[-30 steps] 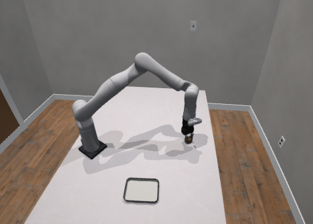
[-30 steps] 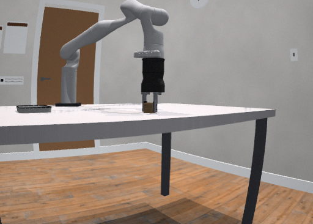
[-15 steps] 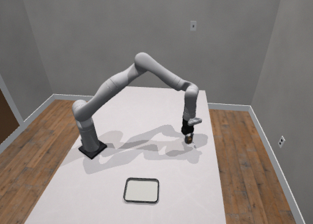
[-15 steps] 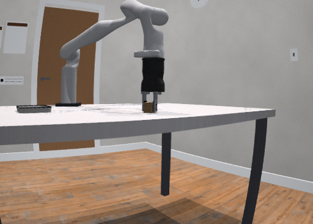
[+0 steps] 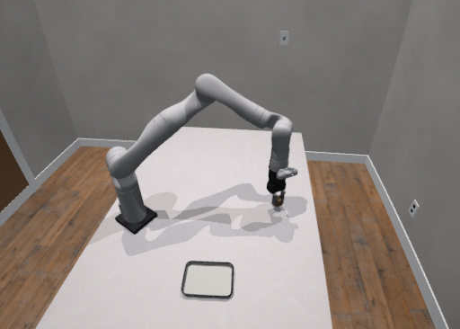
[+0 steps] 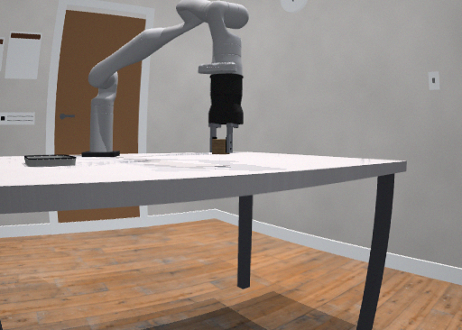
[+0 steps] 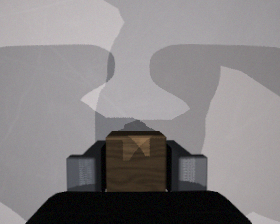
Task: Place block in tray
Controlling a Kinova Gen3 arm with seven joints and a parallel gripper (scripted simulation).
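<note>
Top view shows the arm reaching over to the far right part of the counter [image 5: 180,173], its claw [image 5: 278,201] pointing straight down with the block [image 5: 278,200] pinched at its tip, while the white tray [image 5: 185,271] lies well apart at the near middle. Exterior view puts the block [image 6: 218,146] low, at or just above the counter surface, likely just gripped for carrying. Wrist view shows the wooden block [image 7: 136,161] clamped between two partly open fingers.

— How are the views set?
— The surface [image 5: 225,164] is seen from high above and far off; from the side, it is viewed low, near edge height.
— And the wrist?
— Downward, close. The arm [image 6: 135,51] is shared by both wide views.
</note>
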